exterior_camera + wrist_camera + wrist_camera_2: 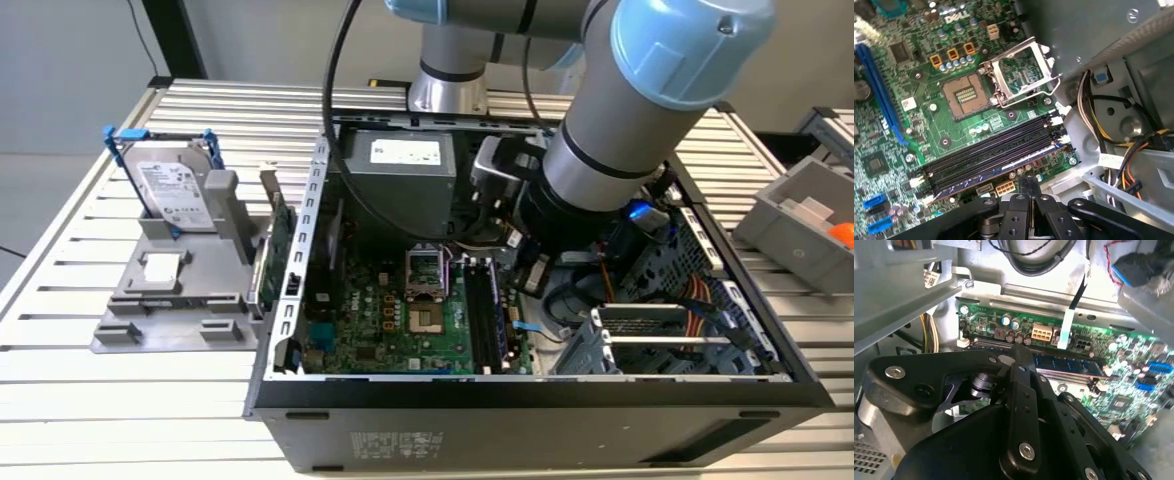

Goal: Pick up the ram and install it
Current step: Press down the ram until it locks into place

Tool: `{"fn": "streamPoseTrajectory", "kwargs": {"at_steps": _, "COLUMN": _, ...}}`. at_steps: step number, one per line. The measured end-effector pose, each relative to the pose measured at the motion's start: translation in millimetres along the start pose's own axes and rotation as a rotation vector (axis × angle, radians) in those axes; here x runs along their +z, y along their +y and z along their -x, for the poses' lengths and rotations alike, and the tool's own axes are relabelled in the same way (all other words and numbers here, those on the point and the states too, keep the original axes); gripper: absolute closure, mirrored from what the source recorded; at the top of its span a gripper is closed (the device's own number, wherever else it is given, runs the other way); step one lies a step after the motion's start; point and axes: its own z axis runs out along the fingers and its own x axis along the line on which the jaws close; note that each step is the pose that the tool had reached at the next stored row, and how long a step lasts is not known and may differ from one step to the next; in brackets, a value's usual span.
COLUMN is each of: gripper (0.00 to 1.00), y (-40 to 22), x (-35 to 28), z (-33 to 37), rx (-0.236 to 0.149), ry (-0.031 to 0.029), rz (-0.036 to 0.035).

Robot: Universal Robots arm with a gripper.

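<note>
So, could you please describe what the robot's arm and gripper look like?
The arm has silver-grey tubular links with light-blue joint caps and a black band; a black cable hangs beside it. The gripper is matte black, built of flat linkage plates fastened with silver screws.

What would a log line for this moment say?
arm: inside computer case | gripper: shut, near RAM slots | ram: in slot nearest gripper
</note>
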Motion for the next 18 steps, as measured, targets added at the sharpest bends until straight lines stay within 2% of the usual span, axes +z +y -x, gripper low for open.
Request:
{"fn": "streamPoseTrajectory", "kwargs": {"at_steps": 4, "gripper": 1.0, "y": 0.0, "x": 0.4, "z": 0.0, "rx": -0.07, "ry": 0.0058, "rz": 0.0039}}
{"fn": "streamPoseTrajectory", "kwargs": {"at_steps": 9, "gripper": 1.0, "y": 0.2, "x": 5.1, "z": -0.9, "rx": -0.154, "ry": 0.0125, "rz": 0.0129}}
{"fn": "streamPoseTrajectory", "kwargs": {"at_steps": 11, "gripper": 1.0, "y": 0.4, "x": 6.1, "z": -1.1, "rx": -0.183, "ry": 0.0136, "rz": 0.0166}}
{"fn": "streamPoseTrajectory", "kwargs": {"at_steps": 14, "gripper": 1.0, "y": 0.7, "x": 7.3, "z": -1.4, "rx": -0.222, "ry": 0.0111, "rz": 0.0229}}
{"fn": "streamPoseTrajectory", "kwargs": {"at_steps": 16, "gripper": 1.0, "y": 1.0, "x": 7.4, "z": -1.5, "rx": -0.234, "ry": 0.0121, "rz": 0.0244}}
{"fn": "streamPoseTrajectory", "kwargs": {"at_steps": 18, "gripper": 1.0, "y": 1.2, "x": 7.9, "z": -1.6, "rx": -0.264, "ry": 0.0147, "rz": 0.0277}}
